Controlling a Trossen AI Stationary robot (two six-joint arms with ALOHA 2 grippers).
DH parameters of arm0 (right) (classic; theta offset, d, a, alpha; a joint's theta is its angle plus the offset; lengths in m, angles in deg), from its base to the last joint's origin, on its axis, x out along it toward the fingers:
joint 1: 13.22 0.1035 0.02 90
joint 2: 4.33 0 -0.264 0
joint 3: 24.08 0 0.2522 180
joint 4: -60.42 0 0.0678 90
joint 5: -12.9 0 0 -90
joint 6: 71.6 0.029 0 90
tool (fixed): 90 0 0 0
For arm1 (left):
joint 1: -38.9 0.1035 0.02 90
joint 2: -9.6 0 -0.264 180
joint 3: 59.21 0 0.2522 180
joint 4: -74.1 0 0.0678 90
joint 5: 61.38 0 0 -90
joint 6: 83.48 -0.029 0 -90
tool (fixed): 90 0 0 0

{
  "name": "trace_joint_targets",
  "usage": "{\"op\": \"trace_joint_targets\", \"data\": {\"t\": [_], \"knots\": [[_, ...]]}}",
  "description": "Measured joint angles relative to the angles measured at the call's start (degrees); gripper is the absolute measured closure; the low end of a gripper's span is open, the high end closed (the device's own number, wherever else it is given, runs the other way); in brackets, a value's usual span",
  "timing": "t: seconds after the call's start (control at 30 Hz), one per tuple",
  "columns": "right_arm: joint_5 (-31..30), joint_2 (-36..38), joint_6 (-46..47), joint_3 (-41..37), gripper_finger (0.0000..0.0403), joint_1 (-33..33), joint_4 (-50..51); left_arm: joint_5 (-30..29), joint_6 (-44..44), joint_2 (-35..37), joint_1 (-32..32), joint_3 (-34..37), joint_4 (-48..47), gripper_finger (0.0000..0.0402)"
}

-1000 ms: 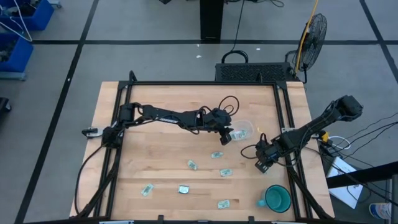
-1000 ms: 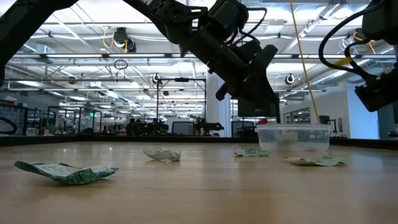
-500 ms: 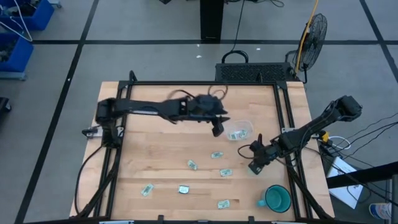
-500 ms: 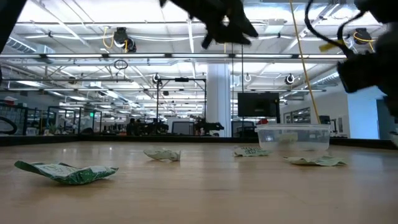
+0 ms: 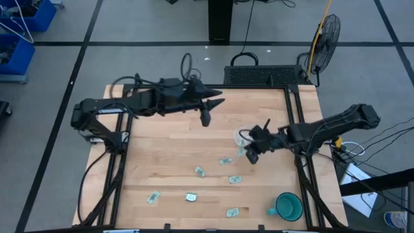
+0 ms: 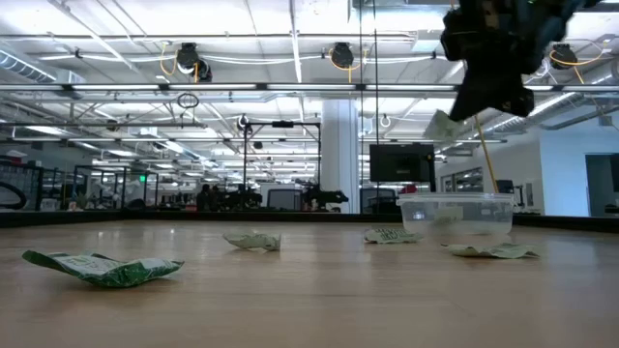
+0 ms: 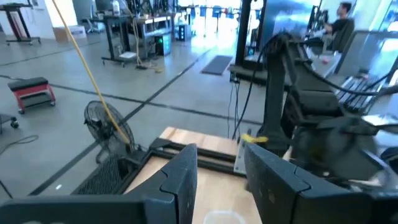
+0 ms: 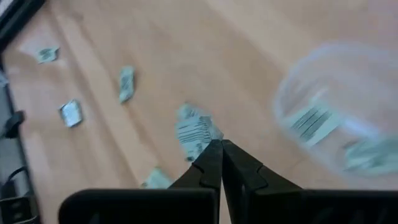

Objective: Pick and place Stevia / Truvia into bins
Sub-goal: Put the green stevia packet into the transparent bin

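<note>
My right gripper (image 5: 251,154) is shut on a pale green and white sachet (image 8: 195,132), high above the table and just on the near side of the clear plastic tub (image 5: 250,134). The sachet also shows in the low view (image 6: 443,127), below the gripper (image 6: 484,68). The tub (image 8: 336,102) holds sachets (image 8: 313,121) and stands on the table (image 6: 455,214). Several more sachets lie flat on the wood, such as one (image 5: 225,161) near the tub and one (image 5: 152,197) near the front. My left gripper (image 5: 206,118) is open and empty, raised over the far middle of the table. My right gripper pinches the sachet by one edge (image 8: 203,143) between the free ends of its two fingers. The fingers slant downward at it. The sachet sticks out past the fingertips, lifted clear of the table.
A teal mug (image 5: 287,206) stands at the near right corner. Black frame rails (image 5: 123,129) run along the table's left and right sides. A crumpled sachet (image 6: 102,267) lies close to the low camera.
My left gripper has drawn away from the tub, up and toward the table's far left. My right gripper has risen and gone toward the table's left, up to the tub's near side.
</note>
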Motion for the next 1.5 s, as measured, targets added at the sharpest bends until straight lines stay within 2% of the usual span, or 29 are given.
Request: {"op": "trace_joint_targets", "data": {"t": [0.17,0.3,0.57,0.73,0.93,1.2,1.37,1.5], "knots": [[-0.08,0.02,-9.48,7.98,0.0403,-7.66,14.11,0.0,1.01,1.99,-0.33,0.0,-1.03,0.0261],[-0.1,0.07,-16.01,12.64,0.0403,-14.41,20.7,0.0,1.03,2.03,-0.37,0.0,-1.88,0.0261],[-0.04,-1.02,-23.88,11.98,0.0403,-23.6,21.44,0.02,2.14,1.98,-0.45,0.0,-4.87,0.0261],[5.88,-2.75,-27.49,8.01,0.0403,-24.13,14.8,0.04,3.72,2.0,-0.63,0.0,-4.59,0.0261],[5.98,-4.71,-26.94,5.35,0.0403,-23.35,14.15,0.05,3.97,2.0,-0.72,0.0,-5.69,0.0261],[7.73,-6.7,-21.36,1.16,0.0403,-23.21,13.77,0.08,3.96,2.0,-0.72,0.0,-6.28,0.0261],[7.44,-7.02,-19.61,-2.32,0.0402,-22.92,9.98,0.04,3.71,2.0,-0.72,0.0,-6.61,0.0261],[7.46,-7.02,-19.62,-3.88,0.0383,-22.92,6.39,0.04,3.67,2.0,-0.72,0.0,-6.05,0.0261]]}}
